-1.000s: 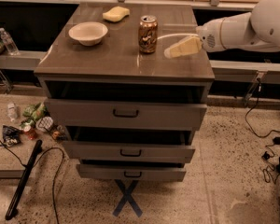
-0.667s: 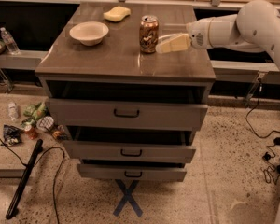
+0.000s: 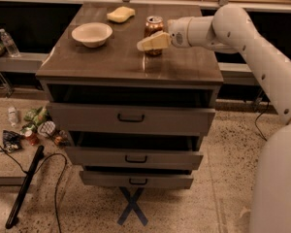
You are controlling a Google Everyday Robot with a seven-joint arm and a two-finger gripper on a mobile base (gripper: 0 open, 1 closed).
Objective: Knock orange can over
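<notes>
**Gripper at the can, can upright**

Gripper [image 3: 145, 43] is low over the right half of the cabinet top [image 3: 111, 64], pointing left, fingers wide open. It overlaps the front of the can [image 3: 153, 26] from my camera; I can't tell whether it touches. The arm [image 3: 242, 38] comes in from the right edge.

The can stands upright at the back right of the top, silver rim up. The sponge [image 3: 121, 14] lies behind and left of it, near the back edge. The bowl [image 3: 92, 34] sits well left of the can, apart from both.

Below the top, all three drawers [image 3: 131, 118] are pulled part way out. Litter [image 3: 34, 127] lies on the floor at left, and a blue X [image 3: 132, 206] is taped in front of the cabinet.
</notes>
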